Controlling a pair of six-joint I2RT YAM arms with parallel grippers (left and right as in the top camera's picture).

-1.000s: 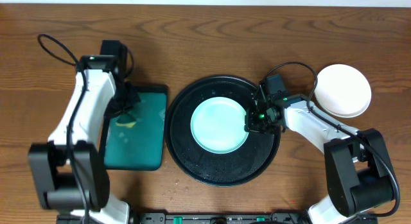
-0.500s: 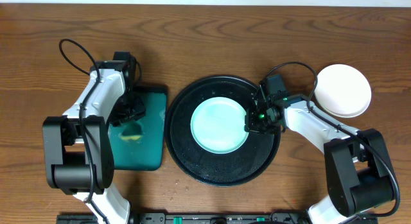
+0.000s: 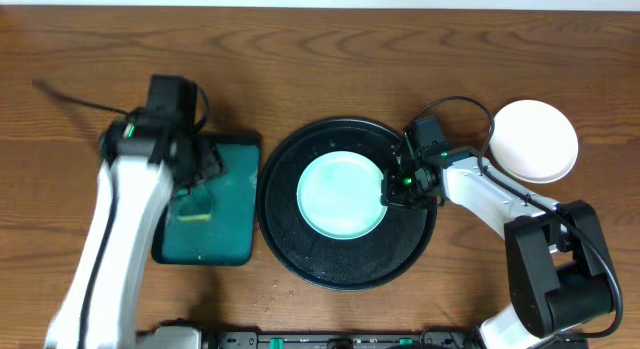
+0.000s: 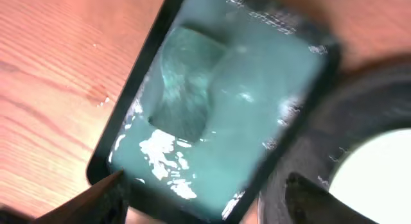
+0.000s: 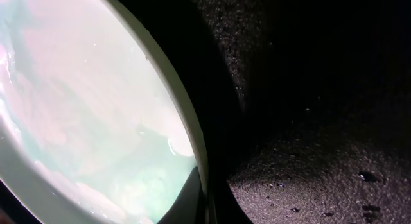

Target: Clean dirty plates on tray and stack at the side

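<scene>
- The left gripper (image 4: 205,203) hangs over the teal tray (image 3: 228,239) at centre left. Its fingers are spread wide with nothing between them, and the sponge (image 4: 184,89) lies in the tray below.
- The right gripper (image 3: 393,192) is clenched, its tip at the right rim of the mint plate (image 3: 340,197).
- That plate sits mid-frame in the black tray (image 3: 290,251).
- A white plate (image 3: 537,141) rests on the table at upper right.

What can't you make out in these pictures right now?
- Overhead: the white round plate at the side hides anything stacked beneath it.
- Overhead: the right claw has its tips under its own wrist, at the pale mint-green round plate.
- Left wrist: motion blur smears the sponge on the dark teal rectangular tray.
</scene>
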